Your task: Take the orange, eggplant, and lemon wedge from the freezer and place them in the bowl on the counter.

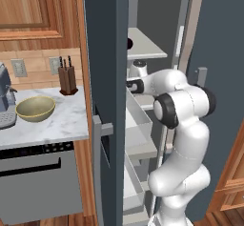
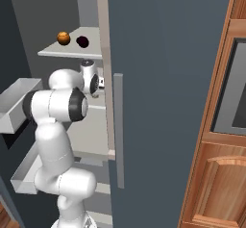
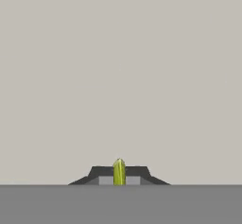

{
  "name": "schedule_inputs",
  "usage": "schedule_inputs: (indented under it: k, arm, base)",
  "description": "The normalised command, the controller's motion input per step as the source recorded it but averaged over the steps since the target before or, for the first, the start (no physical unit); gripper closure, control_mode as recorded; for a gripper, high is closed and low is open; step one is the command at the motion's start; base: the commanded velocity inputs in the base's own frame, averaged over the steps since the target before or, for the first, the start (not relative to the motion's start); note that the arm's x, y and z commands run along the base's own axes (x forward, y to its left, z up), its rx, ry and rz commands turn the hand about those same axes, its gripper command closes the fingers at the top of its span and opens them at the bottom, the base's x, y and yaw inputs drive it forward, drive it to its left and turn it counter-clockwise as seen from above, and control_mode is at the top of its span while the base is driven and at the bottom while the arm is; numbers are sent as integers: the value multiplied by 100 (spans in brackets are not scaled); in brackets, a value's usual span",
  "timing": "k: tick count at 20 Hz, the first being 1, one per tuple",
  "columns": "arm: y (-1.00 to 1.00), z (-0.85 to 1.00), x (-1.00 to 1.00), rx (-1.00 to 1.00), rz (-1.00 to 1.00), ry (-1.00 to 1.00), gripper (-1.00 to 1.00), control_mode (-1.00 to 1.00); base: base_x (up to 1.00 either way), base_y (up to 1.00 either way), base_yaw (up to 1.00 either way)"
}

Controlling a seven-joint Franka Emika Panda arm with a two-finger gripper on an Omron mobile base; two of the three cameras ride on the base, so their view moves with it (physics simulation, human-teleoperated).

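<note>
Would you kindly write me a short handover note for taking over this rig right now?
Tool: shut on the lemon wedge, a thin yellow-green piece pinched between the fingertips, inside the freezer with the arm reaching in below the upper shelf.
Orange and eggplant: side by side on the upper freezer shelf, untouched.
Bowl: on the counter to the left of the freezer, nothing in it yet.
Done: lemon wedge gripped.
Left: carry the wedge out to the bowl, then fetch the orange and the eggplant.
</note>
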Motion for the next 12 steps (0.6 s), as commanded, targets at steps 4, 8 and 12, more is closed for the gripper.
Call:
schedule_inputs:
  k: [4,8,12]
  arm:
    - [-7,-9,-55,1,-1,0,100,-100]
    - [-6,11,-92,3,-2,-12,100,-100]
    - [0,53,-100,0,-3,-19,100,-100]
  base:
    - [0,0,0]
    - [0,0,0]
    - [0,0,0]
